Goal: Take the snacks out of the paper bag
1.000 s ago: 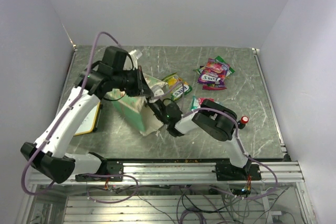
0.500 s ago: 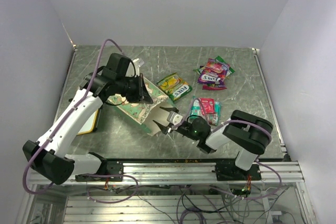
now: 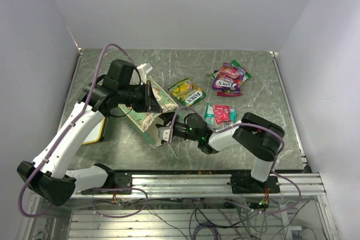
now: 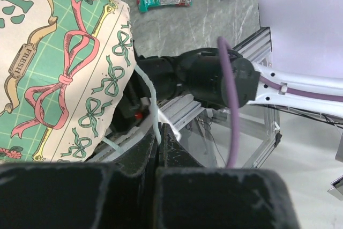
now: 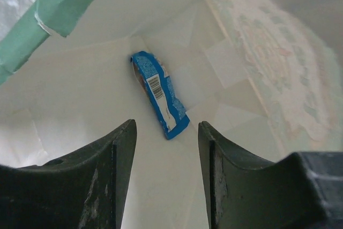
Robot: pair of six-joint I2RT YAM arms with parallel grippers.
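Deep inside the paper bag (image 5: 252, 52), on its pale inner wall, lies one blue packet (image 5: 159, 94), flat, barcode up, slightly skewed. Right end effector (image 5: 166, 125) sits in the bag mouth w/ fingers apart; the packet is just ahead, btwn them, not touched. Left end effector (image 4: 158, 135) is pinched together on the thin white string handle (image 4: 146, 95) and props the bag up at a tilt. Other snacks (image 3: 187, 92) lie out on the surface (image 3: 264, 99), apart from the bag.

Risks, prob.: the packet lies flush on the paper, so closing fingers may grab the bag wall too or skid it deeper. A tug could also slip the string from the left grip, & the bag would sag over the opening.
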